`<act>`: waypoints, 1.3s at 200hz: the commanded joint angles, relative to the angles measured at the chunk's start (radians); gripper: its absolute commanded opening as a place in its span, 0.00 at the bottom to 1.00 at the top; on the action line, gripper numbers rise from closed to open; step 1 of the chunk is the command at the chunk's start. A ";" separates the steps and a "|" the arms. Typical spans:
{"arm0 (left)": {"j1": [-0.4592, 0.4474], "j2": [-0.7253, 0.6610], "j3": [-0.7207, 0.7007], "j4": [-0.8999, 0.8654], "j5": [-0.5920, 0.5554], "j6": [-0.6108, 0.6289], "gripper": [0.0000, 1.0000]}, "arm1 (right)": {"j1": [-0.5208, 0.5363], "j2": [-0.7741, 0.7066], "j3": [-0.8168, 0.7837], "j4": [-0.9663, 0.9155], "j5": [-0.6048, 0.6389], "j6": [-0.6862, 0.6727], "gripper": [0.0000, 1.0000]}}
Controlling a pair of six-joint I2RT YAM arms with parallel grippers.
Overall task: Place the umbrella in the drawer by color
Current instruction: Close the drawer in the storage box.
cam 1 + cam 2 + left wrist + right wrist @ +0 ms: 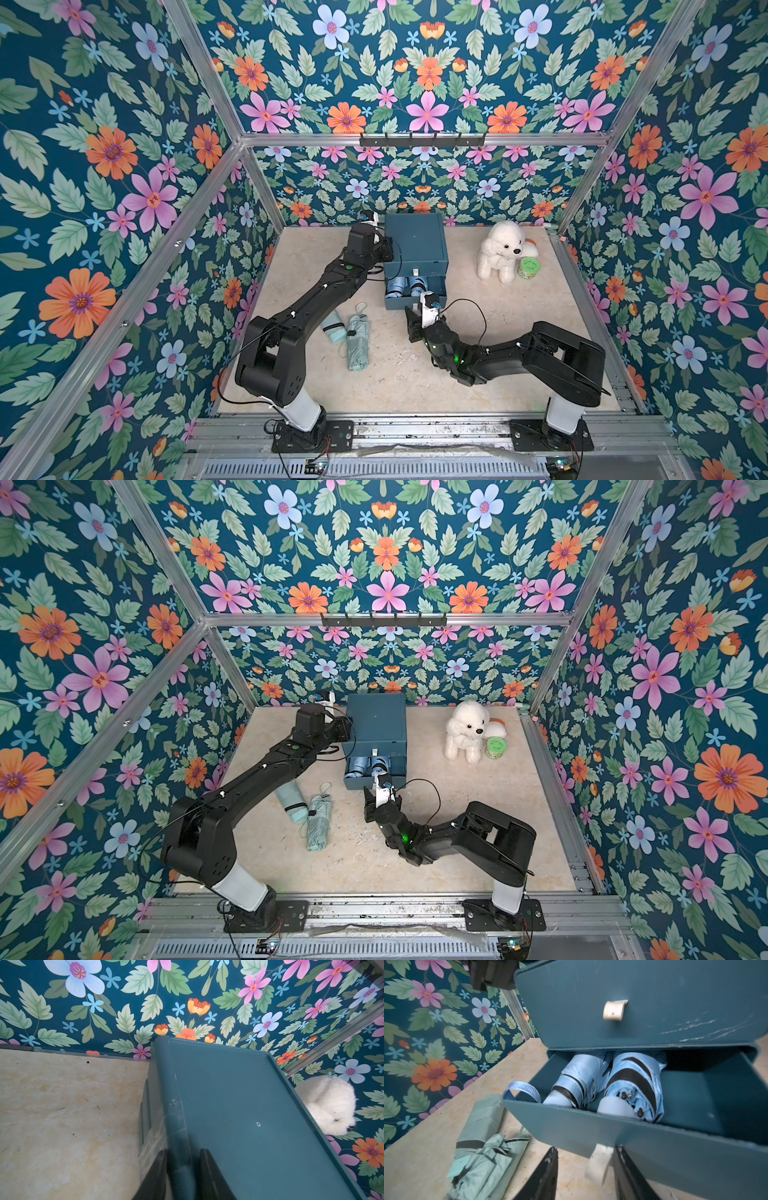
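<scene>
A teal drawer cabinet (413,241) stands at the back of the table. Its lower drawer (571,1126) is pulled out, and two light blue folded umbrellas (577,1078) (637,1082) lie side by side in it. The upper drawer (654,1001) is closed. Two mint green folded umbrellas (334,328) (358,340) lie on the table, front left of the cabinet. My right gripper (585,1148) is open at the lower drawer's white handle (599,1159), which sits between the jaws against one finger. My left gripper (182,1150) is shut on the cabinet's top left edge (176,1105).
A white plush dog (500,251) sits right of the cabinet. A green-lidded tin (528,268) and a white and orange object (530,248) are beside it. A black hook rail (422,140) hangs on the back frame. Floral walls enclose the table on three sides.
</scene>
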 commanded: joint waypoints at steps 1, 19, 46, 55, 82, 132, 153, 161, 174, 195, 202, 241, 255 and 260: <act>-0.009 0.022 -0.022 -0.370 0.096 0.043 0.31 | -0.038 0.028 0.023 0.048 -0.022 -0.015 0.48; -0.009 0.020 -0.020 -0.372 0.095 0.046 0.31 | -0.067 0.037 0.033 0.064 -0.039 -0.024 0.48; -0.009 0.025 -0.015 -0.375 0.098 0.051 0.30 | -0.090 0.052 0.054 0.075 -0.043 -0.056 0.48; -0.009 0.026 -0.012 -0.378 0.098 0.051 0.30 | -0.099 0.063 0.069 0.062 -0.044 -0.060 0.48; -0.009 0.023 -0.015 -0.382 0.098 0.056 0.30 | -0.119 0.097 0.105 0.047 -0.054 -0.067 0.48; -0.009 0.018 -0.016 -0.383 0.102 0.064 0.30 | -0.132 0.143 0.173 0.010 -0.030 -0.052 0.52; -0.010 0.018 -0.016 -0.385 0.107 0.066 0.30 | -0.132 0.151 0.187 0.000 -0.012 -0.039 0.56; -0.011 0.018 -0.017 -0.385 0.108 0.067 0.30 | -0.132 0.149 0.188 -0.004 -0.010 -0.029 0.57; -0.011 0.019 -0.016 -0.385 0.105 0.067 0.30 | -0.128 0.140 0.173 -0.005 -0.011 -0.014 0.57; -0.011 0.021 -0.015 -0.386 0.103 0.061 0.30 | -0.093 0.083 0.073 0.060 0.022 0.023 0.58; -0.011 0.022 -0.014 -0.386 0.102 0.059 0.30 | -0.079 0.051 0.033 0.071 0.036 0.055 0.57; -0.011 0.034 -0.008 -0.393 0.120 0.017 0.32 | -0.060 -0.104 -0.151 0.032 -0.042 0.377 0.55; -0.011 0.033 -0.012 -0.386 0.134 0.000 0.32 | -0.062 -0.118 -0.178 0.048 -0.115 0.459 0.55; -0.011 0.033 -0.012 -0.386 0.134 -0.006 0.31 | -0.065 -0.119 -0.181 0.048 -0.138 0.488 0.55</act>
